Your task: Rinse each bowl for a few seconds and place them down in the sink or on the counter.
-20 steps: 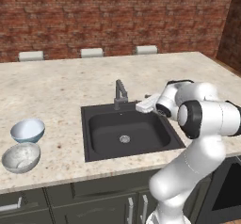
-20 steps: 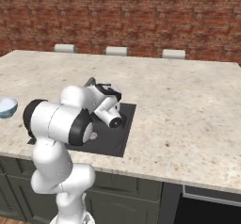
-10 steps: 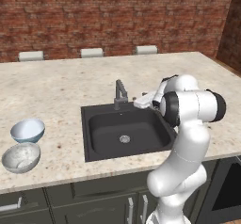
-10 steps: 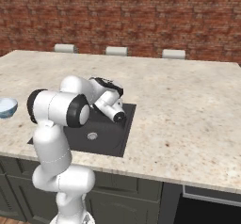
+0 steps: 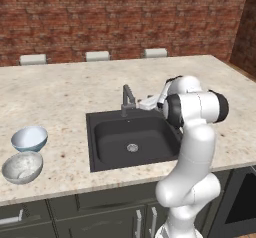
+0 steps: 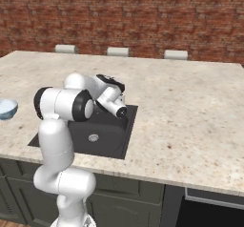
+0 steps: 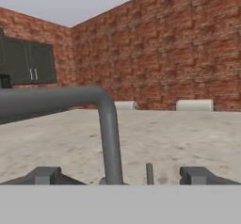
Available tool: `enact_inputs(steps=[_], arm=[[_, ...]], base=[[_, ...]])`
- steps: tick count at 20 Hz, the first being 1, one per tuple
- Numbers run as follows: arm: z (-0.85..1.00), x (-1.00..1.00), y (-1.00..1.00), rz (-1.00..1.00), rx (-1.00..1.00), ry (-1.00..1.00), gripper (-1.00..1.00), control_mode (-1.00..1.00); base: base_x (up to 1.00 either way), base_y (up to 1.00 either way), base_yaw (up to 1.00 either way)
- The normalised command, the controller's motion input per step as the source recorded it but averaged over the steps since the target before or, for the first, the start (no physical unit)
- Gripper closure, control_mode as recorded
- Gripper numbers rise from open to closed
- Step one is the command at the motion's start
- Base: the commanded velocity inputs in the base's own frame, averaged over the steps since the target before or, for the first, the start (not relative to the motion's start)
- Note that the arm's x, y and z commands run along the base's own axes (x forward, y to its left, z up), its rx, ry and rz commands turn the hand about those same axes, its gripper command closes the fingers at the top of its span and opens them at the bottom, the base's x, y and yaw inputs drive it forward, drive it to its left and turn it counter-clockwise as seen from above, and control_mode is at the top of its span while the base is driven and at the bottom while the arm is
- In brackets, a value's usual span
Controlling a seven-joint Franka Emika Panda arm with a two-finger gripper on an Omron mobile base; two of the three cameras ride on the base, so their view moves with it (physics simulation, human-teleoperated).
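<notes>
- While the pincer [image 7: 120, 175] stood with its tips wide apart and nothing between them, it sat just beside the faucet [image 5: 128, 99], at the centre of the left base view.
- From the hand view, the faucet's grey pipe [image 7: 109, 138] rose at lower centre, bent and ran off toward the left edge; a thin lever [image 7: 149, 173] stood just right of it, between the two dark fingertips [image 7: 44, 175].
- Both bowls lay at the lower left of the left base view, on the table [image 5: 65, 94], well apart from the pincer: the pale blue bowl [image 5: 29, 138] above, the speckled grey bowl [image 5: 21, 167] just below it, close together, though contact could not be told.
- Between the bowls and the arm lay the black sink [image 5: 131, 138], its round drain [image 5: 132, 147] bare, with no bowl inside.
- As a judgement, the coming move turned on the faucet lever lying directly ahead of the pincer, upright and narrow; the bowls lay far to the left in the frame, across the sink, so neither was yet rinsed.
- From the right base view, the blue bowl [image 6: 7, 108] showed at the left edge, with the arm's wrist [image 6: 110, 97] over the sink's back rim.
</notes>
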Motion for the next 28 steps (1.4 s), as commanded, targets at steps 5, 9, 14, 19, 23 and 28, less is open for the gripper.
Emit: enact_inputs(steps=[5,9,14,19,23,28], arm=[[-0.16,0.26,0.15,0.00,0.00,0.00,-1.00,-1.00],[-0.19,0.32,0.06,0.00,0.00,0.00,-1.00,-1.00],[-0.17,0.43,0.00,0.00,0.00,0.00,-1.00,-1.00],[-0.14,0.52,0.00,0.00,0.00,0.00,-1.00,-1.00],[-0.20,0.42,0.00,0.00,0.00,0.00,-1.00,-1.00],[-0.25,0.33,0.00,0.00,0.00,0.00,-1.00,-1.00]], base=[[0.00,0.00,0.00],[0.00,0.00,0.00],[0.00,0.00,0.00],[0.00,0.00,0.00],[0.00,0.00,0.00],[0.00,0.00,0.00]])
